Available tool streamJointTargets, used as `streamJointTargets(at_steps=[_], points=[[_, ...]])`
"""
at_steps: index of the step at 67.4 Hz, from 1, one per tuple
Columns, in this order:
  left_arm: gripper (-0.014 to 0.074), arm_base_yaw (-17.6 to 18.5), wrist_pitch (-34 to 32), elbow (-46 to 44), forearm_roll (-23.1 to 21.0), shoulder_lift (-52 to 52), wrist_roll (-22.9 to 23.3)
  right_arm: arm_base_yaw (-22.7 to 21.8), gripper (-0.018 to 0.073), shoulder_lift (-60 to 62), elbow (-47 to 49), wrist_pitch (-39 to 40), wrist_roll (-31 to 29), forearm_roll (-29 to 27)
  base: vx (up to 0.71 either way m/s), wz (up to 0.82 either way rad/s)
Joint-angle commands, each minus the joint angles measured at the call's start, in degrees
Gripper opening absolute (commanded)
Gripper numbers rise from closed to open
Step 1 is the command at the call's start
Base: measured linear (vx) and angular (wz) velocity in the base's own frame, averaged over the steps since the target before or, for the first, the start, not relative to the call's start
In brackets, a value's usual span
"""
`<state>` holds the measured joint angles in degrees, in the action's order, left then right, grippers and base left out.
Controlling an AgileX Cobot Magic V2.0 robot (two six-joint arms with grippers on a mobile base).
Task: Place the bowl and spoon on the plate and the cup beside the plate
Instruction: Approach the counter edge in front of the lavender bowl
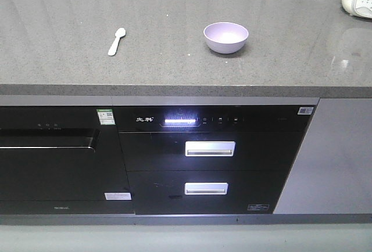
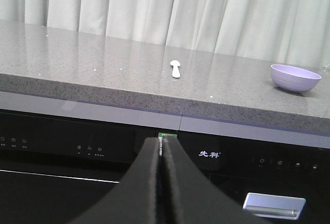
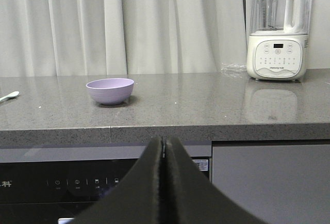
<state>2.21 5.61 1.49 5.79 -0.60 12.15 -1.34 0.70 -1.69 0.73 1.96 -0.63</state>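
The lavender bowl (image 1: 225, 36) was seen standing upright and empty on the grey stone countertop (image 1: 174, 66), toward the right of the middle, while the pale mint spoon (image 1: 116, 41) was laid flat well apart from it on the left, its scoop end turned toward the curtain (image 3: 77, 22). Neither a plate nor a cup could be found in any view, so the task was judged to be barely begun, with nothing yet arranged. The left gripper (image 2: 161, 144) was held above the height of the countertop, its fingers pressed together with nothing between them; the right gripper (image 3: 163, 142) was held likewise, closed on nothing. This pose was taken to be a waiting stance, chosen so that the counter was left unobstructed. The spoon was framed ahead of the left wrist and the bowl ahead of the right, so a split of work by side was thought likely. A white blender (image 3: 278, 28) was set at the far right, well clear of the bowl
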Motion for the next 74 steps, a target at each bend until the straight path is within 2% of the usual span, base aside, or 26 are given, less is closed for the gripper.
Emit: streamJointTargets(at_steps=[1, 74], points=[[-0.0006, 0.0, -4.6, 1.2, -0.5, -0.8, 0.0, 0.1, -0.0004, 0.5, -0.4, 4.4, -0.3, 0.3, 0.06, 0.00], [-0.0006, 0.0, -4.6, 1.2, -0.5, -0.8, 0.0, 0.1, -0.0004, 0.5, -0.4, 4.4, -0.3, 0.3, 0.06, 0.00]])
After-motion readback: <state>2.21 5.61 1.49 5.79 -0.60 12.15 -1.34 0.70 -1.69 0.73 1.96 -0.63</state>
